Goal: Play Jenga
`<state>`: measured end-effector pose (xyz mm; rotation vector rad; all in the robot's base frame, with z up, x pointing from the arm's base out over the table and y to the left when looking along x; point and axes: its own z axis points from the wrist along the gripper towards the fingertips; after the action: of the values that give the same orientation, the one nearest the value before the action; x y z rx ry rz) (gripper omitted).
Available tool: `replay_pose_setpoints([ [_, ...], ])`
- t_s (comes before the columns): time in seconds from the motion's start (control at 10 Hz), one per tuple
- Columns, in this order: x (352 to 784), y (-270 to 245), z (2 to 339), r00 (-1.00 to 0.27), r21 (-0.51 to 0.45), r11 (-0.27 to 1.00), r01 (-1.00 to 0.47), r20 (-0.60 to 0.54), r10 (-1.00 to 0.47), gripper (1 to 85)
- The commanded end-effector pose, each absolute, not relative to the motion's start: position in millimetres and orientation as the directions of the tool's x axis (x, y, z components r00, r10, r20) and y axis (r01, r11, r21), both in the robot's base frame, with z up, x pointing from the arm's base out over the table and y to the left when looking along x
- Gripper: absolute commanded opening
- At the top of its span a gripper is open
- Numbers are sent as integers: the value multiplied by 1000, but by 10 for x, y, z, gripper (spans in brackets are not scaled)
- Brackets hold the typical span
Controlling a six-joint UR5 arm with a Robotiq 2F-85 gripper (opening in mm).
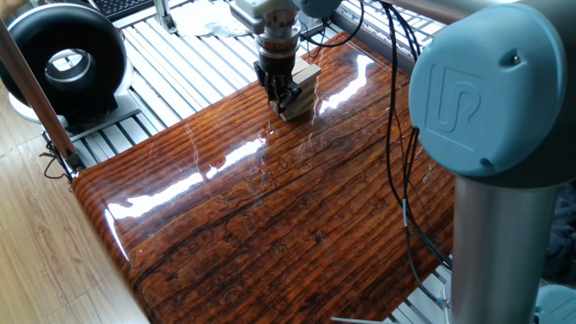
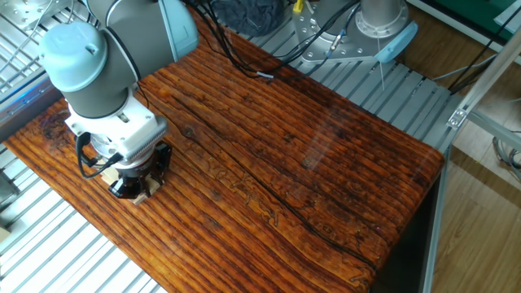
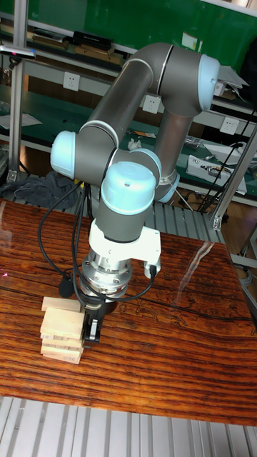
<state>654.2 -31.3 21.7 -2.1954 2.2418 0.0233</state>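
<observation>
I am working my claw (image 3: 91, 323) against the side of the Jenga (image 3: 61, 320) tower near the counter (image 1: 270, 207) edge; whether it is gripping a block I cannot tell. Next I am judging a slow, straight pull.

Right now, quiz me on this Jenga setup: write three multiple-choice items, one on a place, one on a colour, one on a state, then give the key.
1. Where does the Jenga tower stand on the tabletop?
A. Near an edge
B. Dead centre
C. Off it, on the metal slats

2. What colour are the arm's joint caps?
A. Orange
B. Light blue
C. Black

3. How does the pincer stand to the tower?
A. High above it
B. Far across the table
C. Down at its side, fingertips level with the blocks

Key: 1 A, the other fixed view shows it close to the board's edge. 2 B, every view shows pale blue caps. 3 C, the tall view shows dark fingers against the stack.
</observation>
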Motion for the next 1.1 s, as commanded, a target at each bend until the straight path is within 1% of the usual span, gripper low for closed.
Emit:
replay_pose_setpoints([
  [0.0,6558,-280,233,-30,6,30,-1000,-27,-999,330],
  [1.0,6605,-205,233,-33,4,33,-999,-34,-999,323],
])
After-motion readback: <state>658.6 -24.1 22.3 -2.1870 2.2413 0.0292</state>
